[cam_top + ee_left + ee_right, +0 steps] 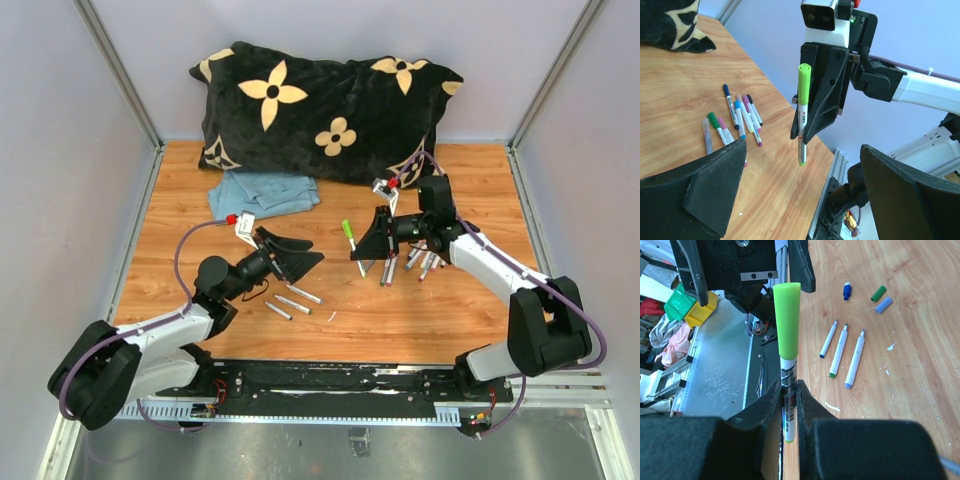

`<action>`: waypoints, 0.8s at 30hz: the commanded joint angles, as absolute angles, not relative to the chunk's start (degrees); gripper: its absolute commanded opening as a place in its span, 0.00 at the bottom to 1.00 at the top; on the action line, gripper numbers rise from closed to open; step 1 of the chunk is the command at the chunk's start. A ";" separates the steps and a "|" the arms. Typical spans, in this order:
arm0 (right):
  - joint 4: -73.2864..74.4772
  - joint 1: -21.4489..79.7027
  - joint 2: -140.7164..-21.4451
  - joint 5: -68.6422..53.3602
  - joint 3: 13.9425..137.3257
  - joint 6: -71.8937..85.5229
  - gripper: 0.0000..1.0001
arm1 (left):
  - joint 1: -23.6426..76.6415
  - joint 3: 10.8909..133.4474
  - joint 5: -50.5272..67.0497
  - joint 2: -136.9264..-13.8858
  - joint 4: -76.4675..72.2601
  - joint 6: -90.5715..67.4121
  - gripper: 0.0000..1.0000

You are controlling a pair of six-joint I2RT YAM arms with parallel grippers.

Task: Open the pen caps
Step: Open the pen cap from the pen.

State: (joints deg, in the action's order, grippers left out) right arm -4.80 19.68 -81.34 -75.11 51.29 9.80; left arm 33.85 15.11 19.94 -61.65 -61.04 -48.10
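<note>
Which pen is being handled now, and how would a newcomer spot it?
From the black pillow at the far edge of the table, come forward to the right gripper at mid-table. It is shut on one pen, held in the air above the wood. The other pens lie flat on the table; this one alone has a lime-green cap.

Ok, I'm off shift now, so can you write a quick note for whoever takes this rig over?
The right claw is shut on a lime pen, cap on, held clear of the table. The left claw is open and empty, facing it. Done: three uncapped pens lie near the left arm, loose caps beside them. To do: the lime cap, then the capped pens heaped under the right arm.
</note>
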 commanded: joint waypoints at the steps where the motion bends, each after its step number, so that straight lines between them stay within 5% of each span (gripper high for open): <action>1: -3.86 21.80 -82.45 -77.30 53.34 7.78 0.03 | 33.27 17.59 23.76 -64.13 -66.82 -48.71 0.99; 24: 0.48 26.28 -84.10 -78.85 55.09 3.60 0.03 | 32.78 17.77 25.25 -70.98 -79.42 -50.42 0.97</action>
